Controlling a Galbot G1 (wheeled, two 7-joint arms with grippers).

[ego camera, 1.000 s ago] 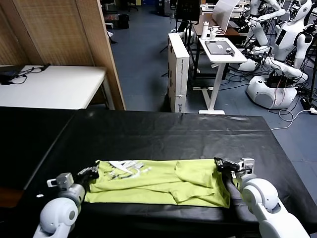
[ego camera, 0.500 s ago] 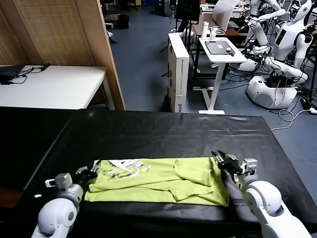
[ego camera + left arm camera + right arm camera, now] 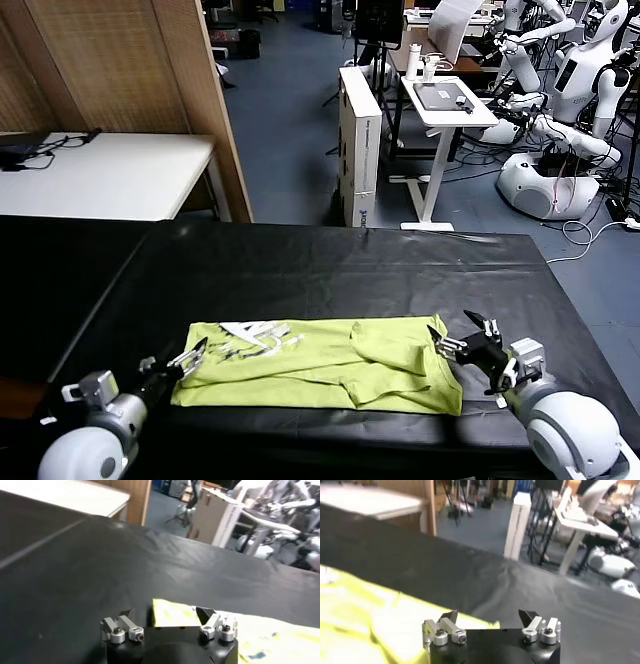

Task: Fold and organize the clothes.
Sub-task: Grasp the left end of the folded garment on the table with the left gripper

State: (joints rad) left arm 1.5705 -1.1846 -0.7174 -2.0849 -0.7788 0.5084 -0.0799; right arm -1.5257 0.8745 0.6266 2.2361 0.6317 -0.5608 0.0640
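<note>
Both hands have drawn back from the T-shirt (image 3: 320, 363), which lies folded near the table's (image 3: 330, 270) front edge: left hand (image 3: 188, 358) and right hand (image 3: 462, 340) spread wide, empty, released.

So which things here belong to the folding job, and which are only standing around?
Belong to the job:
- T-shirt
- left claw, open
- right claw, open

Only standing around:
- black table
- white table
- white box
- parked robots

T-shirt (image 3: 330, 365): lime yellow-green, white print | table (image 3: 330, 270): black
</note>
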